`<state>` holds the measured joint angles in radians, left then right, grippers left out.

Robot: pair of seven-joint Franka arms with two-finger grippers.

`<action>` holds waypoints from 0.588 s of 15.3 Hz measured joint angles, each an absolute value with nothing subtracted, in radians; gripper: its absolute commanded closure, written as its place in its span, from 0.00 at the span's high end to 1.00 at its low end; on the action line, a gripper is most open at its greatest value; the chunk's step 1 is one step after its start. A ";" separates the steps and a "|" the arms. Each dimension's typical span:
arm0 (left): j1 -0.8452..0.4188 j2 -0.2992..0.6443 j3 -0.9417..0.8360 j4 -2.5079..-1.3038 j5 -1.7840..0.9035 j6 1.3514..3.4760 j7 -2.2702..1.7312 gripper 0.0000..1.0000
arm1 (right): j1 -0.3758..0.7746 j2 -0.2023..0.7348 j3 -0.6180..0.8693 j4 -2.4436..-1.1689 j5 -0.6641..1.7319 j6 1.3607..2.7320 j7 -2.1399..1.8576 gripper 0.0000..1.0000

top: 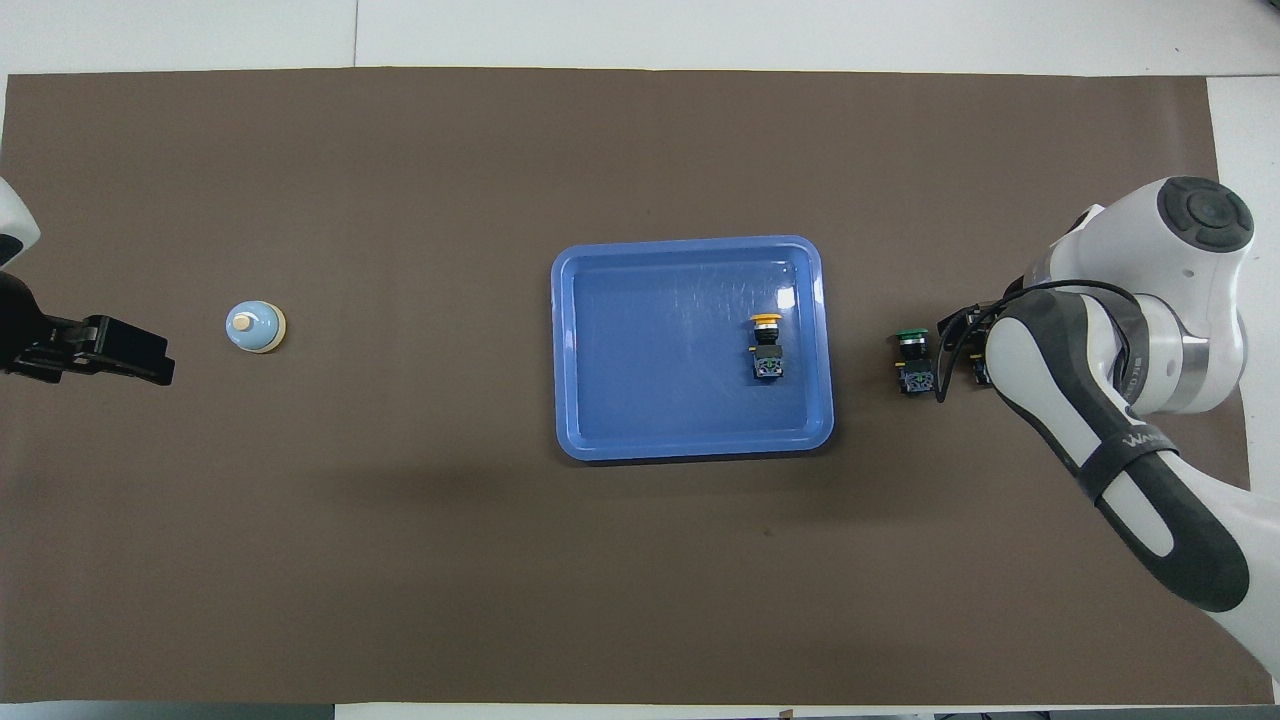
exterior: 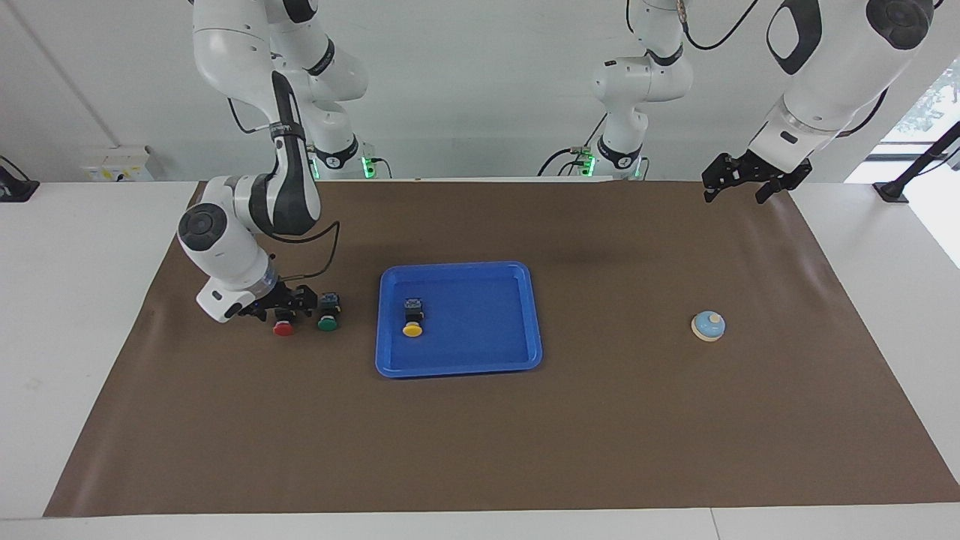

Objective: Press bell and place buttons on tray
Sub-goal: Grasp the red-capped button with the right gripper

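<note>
Buttons: yellow one (exterior: 412,318) lies inside the blue tray (exterior: 457,367) at frame centre; red (exterior: 283,327) and green (exterior: 328,320) remain on the counter (right hand (exterior: 283,303) open over red). Bell (exterior: 708,326) sits right; left hand (exterior: 742,178) open, waiting.

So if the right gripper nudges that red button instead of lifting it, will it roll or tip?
Probably it pivots rather than rolls: the red button lies on its side, its black blocky body resisting rolling. The round cap may swing it toward the green button alongside. It looks small, rigid and likely light.
</note>
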<state>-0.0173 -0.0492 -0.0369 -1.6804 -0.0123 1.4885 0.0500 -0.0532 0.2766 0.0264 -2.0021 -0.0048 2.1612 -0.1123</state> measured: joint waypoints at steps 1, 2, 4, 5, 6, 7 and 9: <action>-0.017 -0.049 -0.037 -1.680 -0.012 1.488 0.050 1.00 | -0.055 0.273 0.026 -2.022 -0.005 2.189 -0.136 1.00; -0.017 -0.049 -0.037 -1.680 -0.012 1.488 0.050 1.00 | -0.058 0.269 0.026 -2.040 -0.005 2.215 -0.175 1.00; -0.017 -0.049 -0.037 -1.680 -0.012 1.488 0.050 1.00 | -0.066 0.266 0.025 -2.065 -0.005 2.250 -0.242 1.00; -0.017 -0.049 -0.037 -1.680 -0.012 1.488 0.050 1.00 | -0.071 0.264 0.025 -2.072 -0.005 2.257 -0.254 0.83; -0.017 -0.049 -0.037 -1.680 -0.012 1.488 0.050 1.00 | -0.073 0.263 0.025 -2.074 -0.005 2.259 -0.258 0.62; -0.017 -0.049 -0.037 -1.680 -0.012 1.488 0.050 1.00 | -0.073 0.261 0.025 -2.074 -0.005 2.259 -0.258 0.45; -0.017 -0.049 -0.037 -1.680 -0.012 1.488 0.050 1.00 | -0.073 0.259 0.025 -2.076 -0.005 2.265 -0.256 0.21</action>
<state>-0.0173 -0.0492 -0.0369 -1.6804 -0.0123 1.4885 0.0500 -0.0733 0.2592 0.0250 -2.0759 -0.0053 2.2646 -0.2557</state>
